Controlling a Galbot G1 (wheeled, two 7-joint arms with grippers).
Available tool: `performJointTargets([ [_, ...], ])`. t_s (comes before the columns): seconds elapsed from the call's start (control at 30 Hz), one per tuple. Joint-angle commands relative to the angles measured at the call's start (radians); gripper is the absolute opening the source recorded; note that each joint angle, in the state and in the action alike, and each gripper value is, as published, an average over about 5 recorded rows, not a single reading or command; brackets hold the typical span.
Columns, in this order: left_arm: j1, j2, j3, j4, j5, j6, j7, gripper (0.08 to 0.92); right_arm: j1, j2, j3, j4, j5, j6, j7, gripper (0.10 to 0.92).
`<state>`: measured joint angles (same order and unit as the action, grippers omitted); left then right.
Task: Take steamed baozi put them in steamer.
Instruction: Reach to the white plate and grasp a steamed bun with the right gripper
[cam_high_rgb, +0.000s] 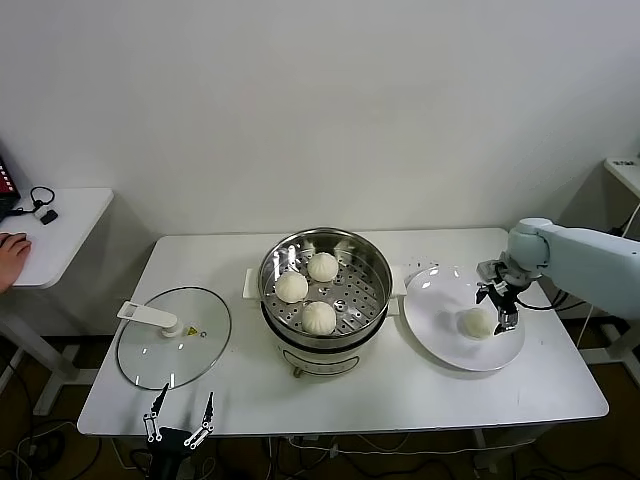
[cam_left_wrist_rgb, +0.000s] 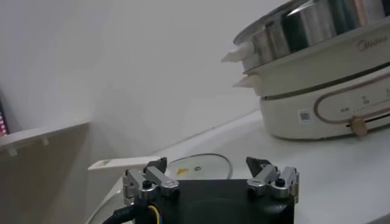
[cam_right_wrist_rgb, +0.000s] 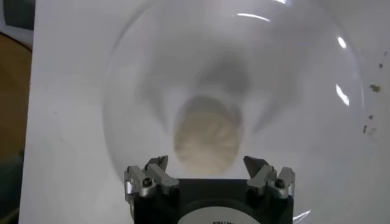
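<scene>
Three off-white pleated baozi lie on the perforated tray inside the shiny steel steamer at the table's middle. A fourth baozi lies on the round white plate to the right; in the right wrist view it sits between the fingertips. My right gripper is open, just above that baozi and apart from it. My left gripper is open and empty, low at the table's front left edge.
A flat glass lid with a white handle lies on the table left of the steamer; it also shows in the left wrist view. A side desk stands at far left with a person's hand on it.
</scene>
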<state>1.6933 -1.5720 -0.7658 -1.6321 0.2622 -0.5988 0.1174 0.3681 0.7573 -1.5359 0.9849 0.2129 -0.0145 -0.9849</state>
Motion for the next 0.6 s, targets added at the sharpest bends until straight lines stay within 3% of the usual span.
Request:
performJointTargets([
  [0.03,0.000,-0.001,-0.001,-0.001,0.001,0.000,0.000,0.823,-0.076,0.008,0.071,-0.046,-0.022,-0.002,0.006,0.823],
  [0.5,0.000,-0.003,-0.004,-0.002,0.001,0.002,0.000,0.823,-0.109,0.035,0.113,-0.075,-0.034,-0.001,0.010,0.819],
  [0.6,-0.001,-0.003,-0.004,-0.002,0.001,0.003,0.000,0.823,-0.097,0.032,0.108,-0.069,-0.031,-0.001,0.007,0.775],
])
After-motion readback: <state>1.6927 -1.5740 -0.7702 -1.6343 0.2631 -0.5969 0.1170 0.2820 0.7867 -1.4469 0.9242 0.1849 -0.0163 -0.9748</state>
